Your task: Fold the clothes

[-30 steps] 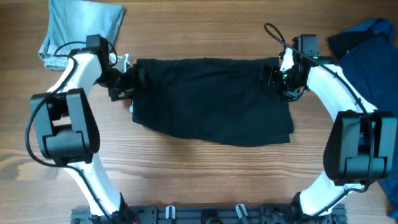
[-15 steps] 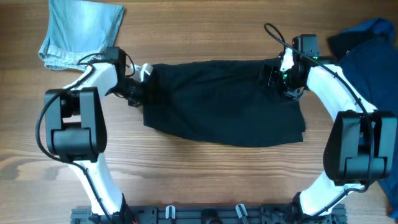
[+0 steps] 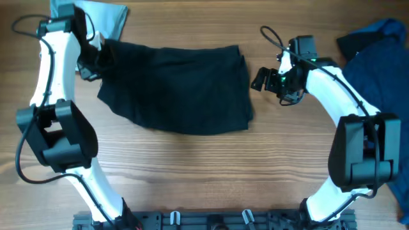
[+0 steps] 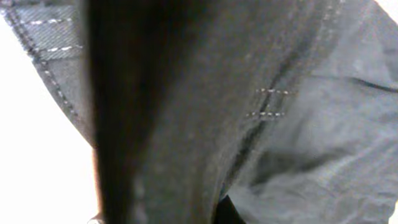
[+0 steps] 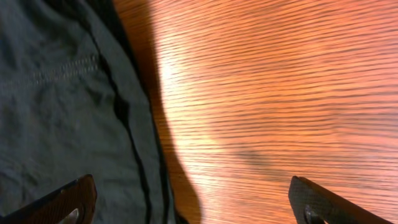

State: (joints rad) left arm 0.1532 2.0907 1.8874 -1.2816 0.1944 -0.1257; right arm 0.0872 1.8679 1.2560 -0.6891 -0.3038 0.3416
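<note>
A black garment (image 3: 176, 86) lies spread flat on the wooden table, left of centre. My left gripper (image 3: 96, 61) is shut on its upper left corner, and dark cloth (image 4: 205, 112) fills the left wrist view, hiding the fingers. My right gripper (image 3: 262, 80) stands open just off the garment's right edge, touching nothing. In the right wrist view the garment's hem (image 5: 62, 112) lies under the left fingertip (image 5: 68, 202), and bare wood (image 5: 280, 93) shows between the jaws.
Folded light-blue jeans (image 3: 105, 13) sit at the back left, partly under my left arm. A heap of dark blue clothes (image 3: 380, 57) covers the right edge of the table. A black cable (image 3: 271, 35) loops above the right wrist.
My left gripper has shut on the garment's left corner and dragged it left and toward the back. The garment's right edge slid out from under the open right gripper.
</note>
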